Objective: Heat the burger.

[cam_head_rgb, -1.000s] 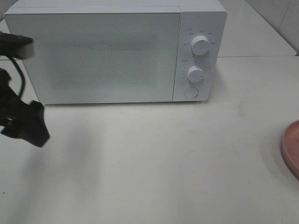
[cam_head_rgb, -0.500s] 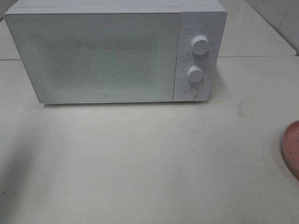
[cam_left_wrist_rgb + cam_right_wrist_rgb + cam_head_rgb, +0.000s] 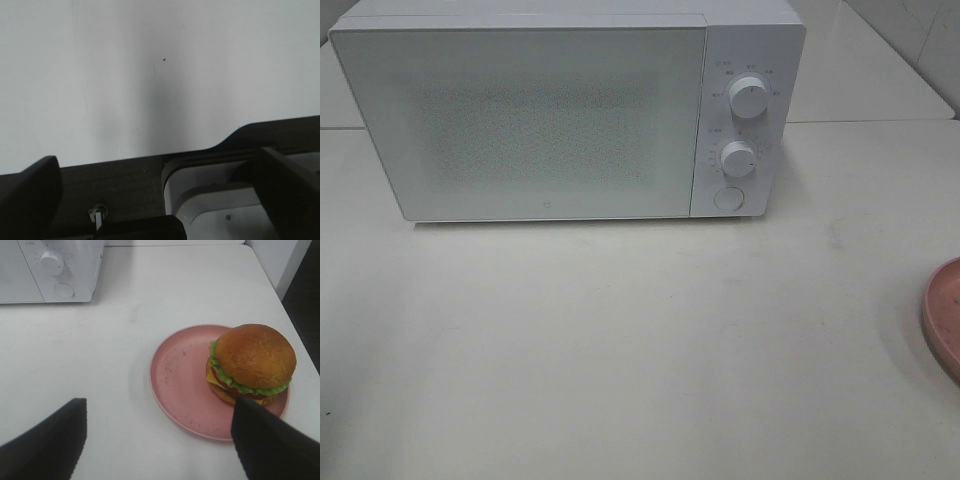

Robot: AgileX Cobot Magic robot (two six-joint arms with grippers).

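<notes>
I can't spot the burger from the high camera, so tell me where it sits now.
The burger shows only in the right wrist view, resting on the pink plate toward its rim farthest from the microwave, on the white table.

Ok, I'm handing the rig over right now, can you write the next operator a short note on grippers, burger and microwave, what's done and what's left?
Left gripper: open, empty, over bare table, out of the overhead view.
Right gripper: open, empty, hovering near the pink plate.
Burger: sits on the pink plate, toward one side of it, untouched, on the table to the right of the microwave.
Microwave: door shut, two dials and a round button on its right panel.
Done: nothing visible yet.
Left: open the door, put the burger inside, close it, set the dials.
</notes>
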